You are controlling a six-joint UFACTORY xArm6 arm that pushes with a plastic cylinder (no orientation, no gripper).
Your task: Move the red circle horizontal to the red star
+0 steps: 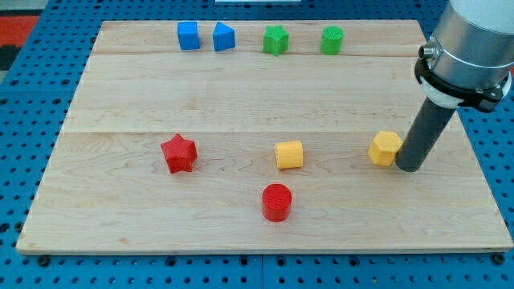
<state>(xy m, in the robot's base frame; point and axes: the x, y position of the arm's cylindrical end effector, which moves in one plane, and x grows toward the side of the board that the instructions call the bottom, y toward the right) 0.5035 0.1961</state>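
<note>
A pale wooden board [265, 96] lies on a blue pegboard surface, seen from above and in front. My tip [407, 167] is the lower end of a dark rod hanging from a grey arm at the view's right. There are no jaws on this rig, only the rod, so nothing is open, closed or gripped. My tip stands just beside the right edge of a yellow hexagon block [385, 148], touching it or nearly so; I cannot tell which.

The red circle [276, 201] sits near the view's bottom centre. The red star [178, 152] lies well to its left and higher up the board. A yellow cube [289, 154] rests between them in height, just above the circle.

Along the view's top stand 4 blocks: a blue cube [188, 35], a blue wedge-like block [223, 36], a green star [275, 39] and a green cylinder [332, 39].

The approach looks like the step in hand: my tip is well apart from the circle. The next move likely calls for travelling left to the circle's right side, then pushing it left and slightly up, clear of the yellow block, until it is right next to the star.
</note>
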